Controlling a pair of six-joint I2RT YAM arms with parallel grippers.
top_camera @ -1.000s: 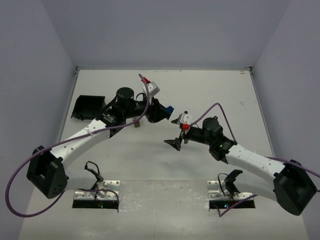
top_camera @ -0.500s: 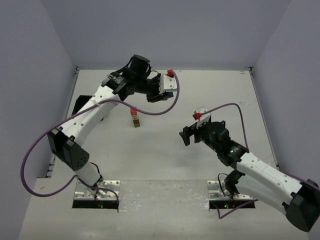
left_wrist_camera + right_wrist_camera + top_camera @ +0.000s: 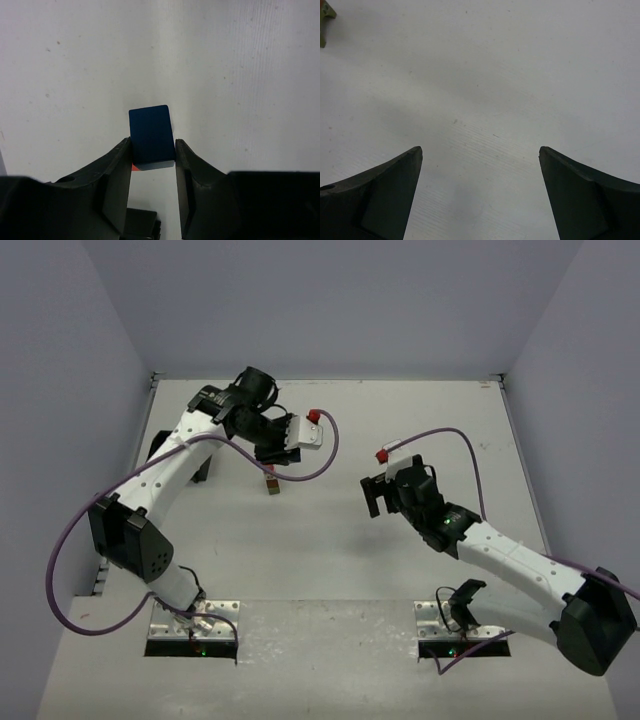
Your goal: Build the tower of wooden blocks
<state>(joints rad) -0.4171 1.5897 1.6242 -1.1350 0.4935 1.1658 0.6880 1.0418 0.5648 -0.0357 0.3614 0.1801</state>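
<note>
The wood block tower stands on the table. From above part of its red top shows, with tan and olive below; the rest is hidden under the left gripper. That gripper hangs directly over the tower, its fingers drawn in narrow on the blue wedge and pressing it from both sides. In the left wrist view a sliver of the red cube shows just under the wedge's lower left corner; whether the two touch cannot be told. The right gripper is well to the right of the tower, low over the table, its fingers spread wide and holding nothing. An olive-green block peeks in at the upper left corner of the right wrist view.
</note>
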